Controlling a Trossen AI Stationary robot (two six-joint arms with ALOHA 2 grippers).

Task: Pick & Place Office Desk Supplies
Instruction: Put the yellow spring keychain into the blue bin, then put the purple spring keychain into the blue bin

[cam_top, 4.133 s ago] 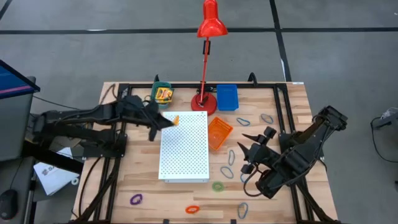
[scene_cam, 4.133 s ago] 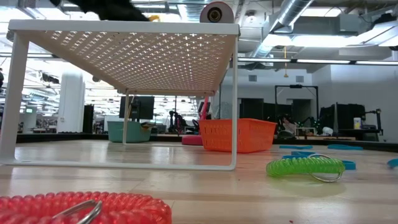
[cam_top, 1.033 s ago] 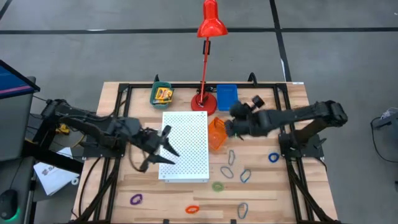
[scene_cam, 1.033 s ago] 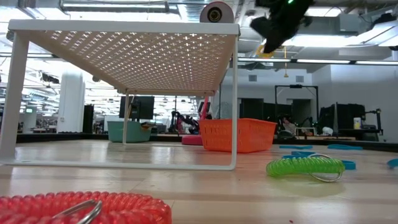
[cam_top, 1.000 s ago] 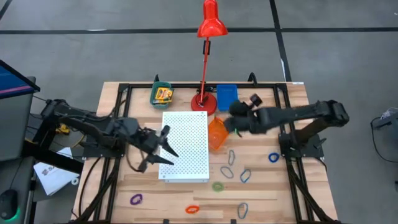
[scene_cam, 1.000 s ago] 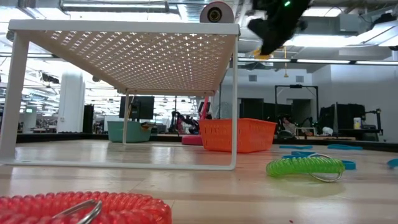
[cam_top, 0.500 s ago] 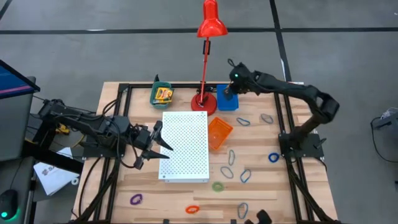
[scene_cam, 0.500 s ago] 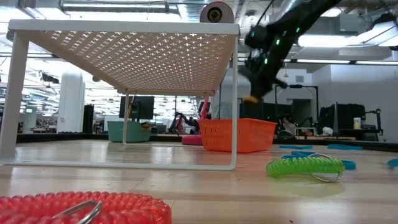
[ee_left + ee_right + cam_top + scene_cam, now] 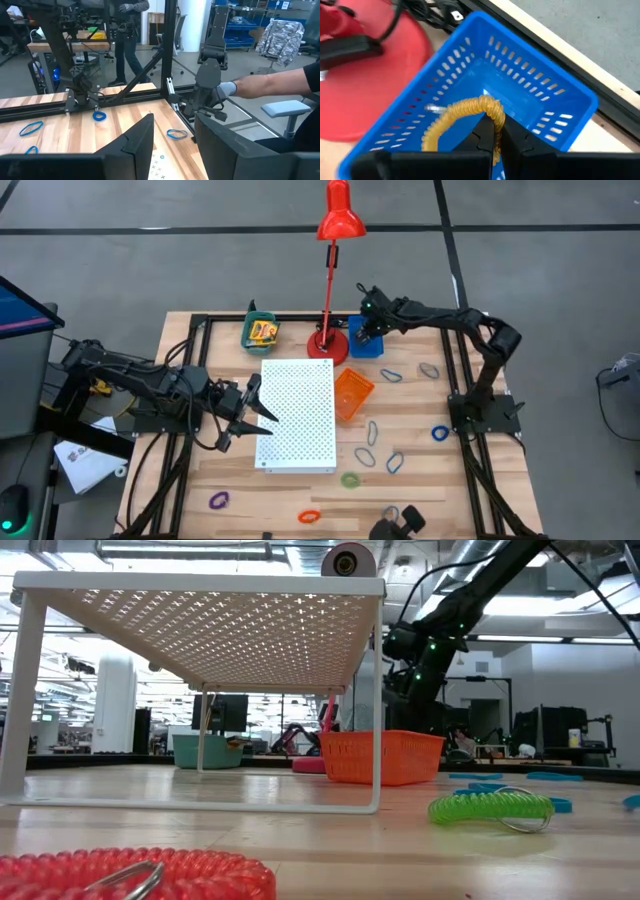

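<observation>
**Right tool holds a yellow loop over the blue bin**

At the left edge of the slatted wooden counter (image 9: pixel 200 480), the left tool (image 9: pixel 243 413) hovers just beside the white perforated metal board (image 9: pixel 298 415), its two dark fingers (image 9: pixel 137 142) spread moderately apart with nothing between them. Behind it, near the counter's far edge, a small green plastic bin (image 9: pixel 260 330) contains flat yellow-and-green printed boxes (image 9: pixel 263 331). The tall red desk lamp (image 9: pixel 335 240) stands on its round base between that bin and the blue slotted plastic bin (image 9: pixel 490 105). An orange mesh basket (image 9: pixel 352 393) sits just beside the board's right side. The right tool (image 9: pixel 493 134) is poised over the blue bin, its fingers pinched narrow on a thin yellow coiled loop (image 9: pixel 462 116), which hangs inside the bin's opening. More small loops lie scattered on the right and near parts of the counter: blue ones (image 9: pixel 391 375), a green one (image 9: pixel 350 479), an orange one (image 9: pixel 310 516) and a purple one (image 9: pixel 218 501).
</observation>
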